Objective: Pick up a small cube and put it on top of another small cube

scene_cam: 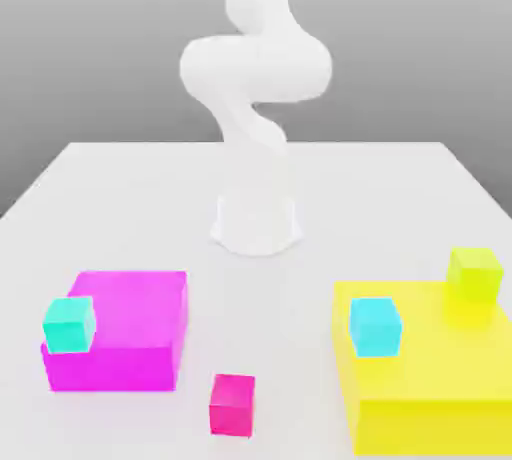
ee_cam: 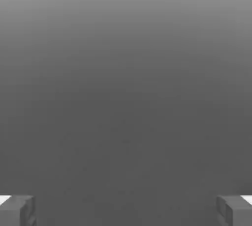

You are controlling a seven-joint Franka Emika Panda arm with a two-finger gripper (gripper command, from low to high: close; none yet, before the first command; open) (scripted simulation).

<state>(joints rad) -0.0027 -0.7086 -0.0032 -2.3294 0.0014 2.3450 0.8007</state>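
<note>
We found the small cube [scene_cam: 232, 404] resting on the white worktop [scene_cam: 120, 188] near the front edge, between the large magenta block [scene_cam: 135, 333] and the big yellow block [scene_cam: 440, 368], touching neither. Our claw [ee_cam: 126, 212] stood wide and empty, with one finger [ee_cam: 17, 210] at each side of the hand view. The white arm [scene_cam: 255, 78] rose coiled behind, well apart from the cube.

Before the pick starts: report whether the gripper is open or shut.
Open. In the hand view the gripper has its two fingertips far apart at opposite edges, with nothing between them.
</note>
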